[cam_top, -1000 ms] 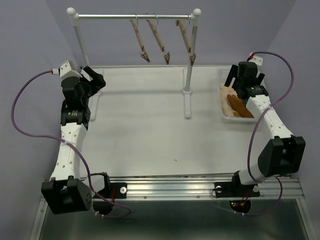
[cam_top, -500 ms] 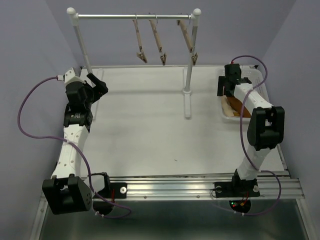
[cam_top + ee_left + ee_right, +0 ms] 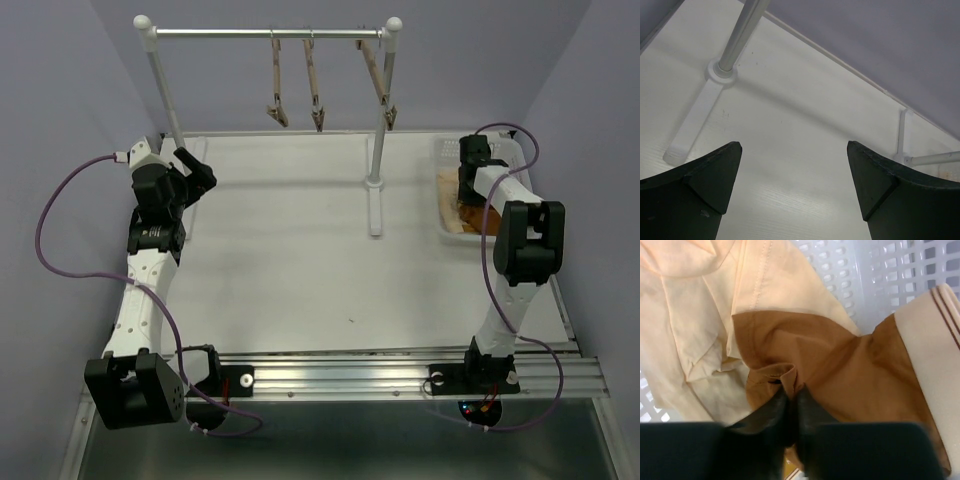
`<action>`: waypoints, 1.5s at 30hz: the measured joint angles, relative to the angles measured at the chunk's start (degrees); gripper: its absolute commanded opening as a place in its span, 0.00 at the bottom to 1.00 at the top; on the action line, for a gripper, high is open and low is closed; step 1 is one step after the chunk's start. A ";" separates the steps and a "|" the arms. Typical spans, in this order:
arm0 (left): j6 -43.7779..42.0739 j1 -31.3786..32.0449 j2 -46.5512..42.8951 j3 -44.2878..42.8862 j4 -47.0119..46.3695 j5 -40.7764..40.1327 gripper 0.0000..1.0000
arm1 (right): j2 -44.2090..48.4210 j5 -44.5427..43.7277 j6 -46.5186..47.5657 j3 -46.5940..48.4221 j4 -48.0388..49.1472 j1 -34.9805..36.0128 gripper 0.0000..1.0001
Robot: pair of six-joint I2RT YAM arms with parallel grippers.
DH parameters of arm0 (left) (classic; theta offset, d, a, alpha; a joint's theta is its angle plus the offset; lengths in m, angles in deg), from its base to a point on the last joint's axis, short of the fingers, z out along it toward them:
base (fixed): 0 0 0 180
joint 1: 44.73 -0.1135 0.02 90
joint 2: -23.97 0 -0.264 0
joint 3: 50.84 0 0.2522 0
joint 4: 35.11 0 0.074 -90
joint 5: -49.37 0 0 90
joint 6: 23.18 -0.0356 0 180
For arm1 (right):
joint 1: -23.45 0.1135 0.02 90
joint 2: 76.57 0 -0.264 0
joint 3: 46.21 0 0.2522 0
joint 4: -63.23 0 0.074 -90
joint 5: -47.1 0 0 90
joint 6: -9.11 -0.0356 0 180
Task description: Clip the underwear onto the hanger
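The right tool (image 3: 790,399) has sunk into the right-edge basket (image 3: 880,270). It pinches the underwear (image 3: 850,365) bunched at its tips.

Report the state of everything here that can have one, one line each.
underwear: bunched in the basket, pinched, not clipped.
right gripper: jaws shut on the underwear.
left gripper: jaws open, empty.
hangers: three hanging on the rail, nothing clipped.
cream garments: crumpled in the basket.
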 measured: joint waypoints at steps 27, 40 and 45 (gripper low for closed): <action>3.80 0.90 -6.32 5.05 -1.75 4.72 0.99 | 28.96 47.04 -2.93 8.44 1.18 4.44 0.01; 6.38 1.49 -10.97 8.37 -1.49 6.54 0.99 | 18.12 52.13 0.00 2.89 3.52 30.77 0.02; 6.75 1.68 -10.91 8.37 -0.44 6.32 0.99 | 17.55 48.50 1.49 -5.07 13.11 34.97 0.14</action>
